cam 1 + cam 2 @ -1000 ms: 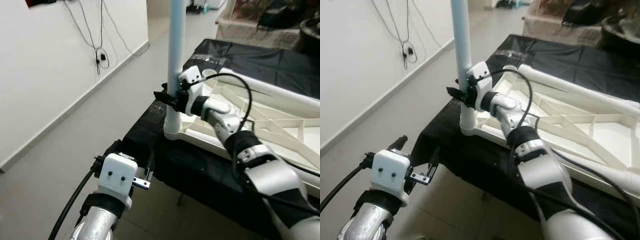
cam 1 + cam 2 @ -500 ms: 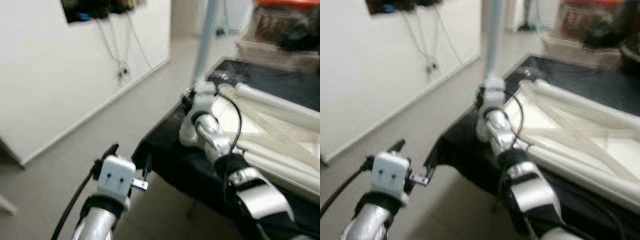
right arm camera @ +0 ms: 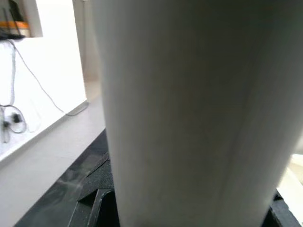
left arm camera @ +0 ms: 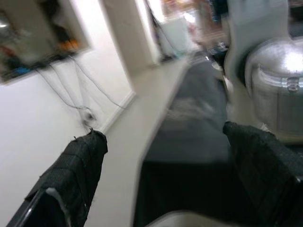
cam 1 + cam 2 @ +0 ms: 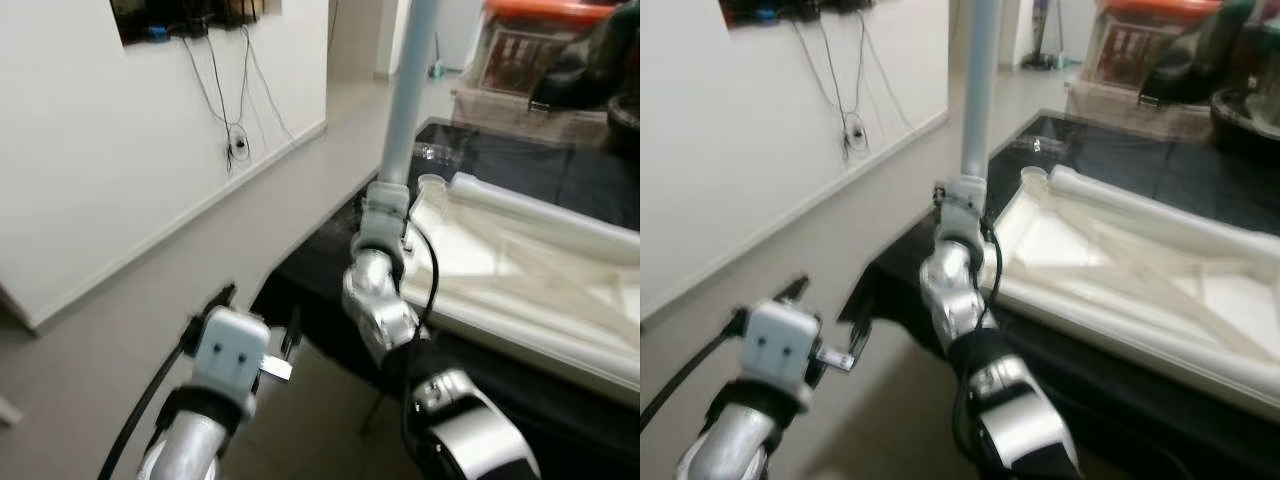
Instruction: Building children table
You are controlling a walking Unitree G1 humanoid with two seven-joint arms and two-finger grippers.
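**Right gripper at upright leg, corner of inverted tabletop**

At the near-left corner of the white tabletop (image 5: 520,270), the pale tubular leg (image 5: 408,110) is seen standing upright, its lower end seated at that corner. The right gripper (image 5: 384,205) is placed against the lower part of the leg, just above the corner; in the right wrist view the leg (image 3: 189,113) is seen pressed close between the black fingers (image 3: 94,208), one showing on either side of the tube, so the gripper is read as clamped around it. The left gripper (image 5: 262,318) is held low and forward over the floor, well apart from the leg and short of the dark cloth's edge. In the left wrist view its two black fingers (image 4: 71,175) are seen spread wide with nothing between them.

The tabletop is laid underside up, with ribs and diagonal braces exposed, on a surface covered by a black cloth (image 5: 330,270). Beige floor (image 5: 160,270) is seen to the robot's left, bounded by a white wall (image 5: 80,150) with a skirting board. Cables (image 5: 235,130) are seen hanging down the wall from a recess. Boxes and dark items are noted beyond the cloth, blurred.

The long axis of the leg is vertical, its upper end pointed out of frame. The long axis of the tabletop is directed away to the right.
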